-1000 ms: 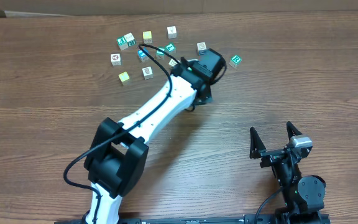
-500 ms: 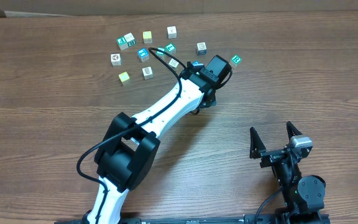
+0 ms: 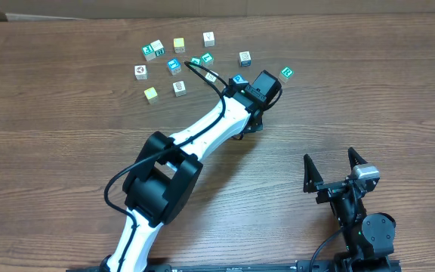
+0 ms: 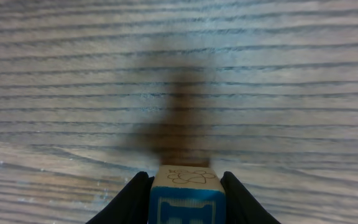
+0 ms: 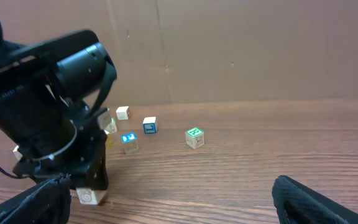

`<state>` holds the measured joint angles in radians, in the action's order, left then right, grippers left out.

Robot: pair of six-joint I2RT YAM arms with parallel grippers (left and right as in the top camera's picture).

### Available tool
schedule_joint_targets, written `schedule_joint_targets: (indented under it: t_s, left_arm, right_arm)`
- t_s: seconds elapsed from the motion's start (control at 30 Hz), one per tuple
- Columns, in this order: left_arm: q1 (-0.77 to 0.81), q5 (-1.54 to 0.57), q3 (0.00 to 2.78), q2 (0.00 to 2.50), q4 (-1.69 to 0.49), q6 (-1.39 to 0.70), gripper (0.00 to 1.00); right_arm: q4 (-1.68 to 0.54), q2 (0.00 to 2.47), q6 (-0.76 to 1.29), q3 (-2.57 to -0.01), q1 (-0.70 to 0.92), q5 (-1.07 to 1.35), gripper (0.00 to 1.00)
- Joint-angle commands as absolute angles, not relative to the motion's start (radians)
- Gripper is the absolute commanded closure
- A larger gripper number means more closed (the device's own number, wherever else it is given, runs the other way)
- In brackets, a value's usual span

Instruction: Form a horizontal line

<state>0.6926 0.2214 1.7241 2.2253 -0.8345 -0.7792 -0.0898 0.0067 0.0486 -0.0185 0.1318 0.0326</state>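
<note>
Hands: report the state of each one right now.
Left hand: closed on a blue-letter cube.
Right hand: open, holding nothing.

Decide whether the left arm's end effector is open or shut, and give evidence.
The left end effector is shut on the wooden cube: its fingers press both sides in the wrist view.
</note>
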Motion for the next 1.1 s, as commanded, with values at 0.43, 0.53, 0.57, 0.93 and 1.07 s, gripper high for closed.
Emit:
schedule_joint_targets:
  t_s: [0.43, 0.53, 0.57, 0.93, 1.07]
  left_arm:
    - [0.698, 0.235, 1.734, 2.265, -0.814, -0.756, 0.49]
    - [0.698, 0.229, 1.734, 2.265, -0.814, -0.754, 0.55]
    - [0.698, 0.223, 1.734, 2.265, -0.814, -0.754, 0.58]
    - [0.698, 0.19, 1.734, 2.265, -0.807, -0.736, 0.65]
    - [0.698, 0.19, 1.734, 2.265, -0.806, -0.736, 0.64]
  right_arm:
    - [-0.084, 0.003, 0.052, -0.008, 0.136, 0.02, 0.0]
    - [-0.084, 0.003, 0.052, -0.008, 0.136, 0.021, 0.0]
    - [-0.084, 0.003, 0.052, -0.008, 0.136, 0.021, 0.0]
    - [-0.084, 0.003, 0.052, -0.008, 0.136, 0.021, 0.0]
    - [-0.084, 0.003, 0.052, -0.008, 0.136, 0.021, 0.0]
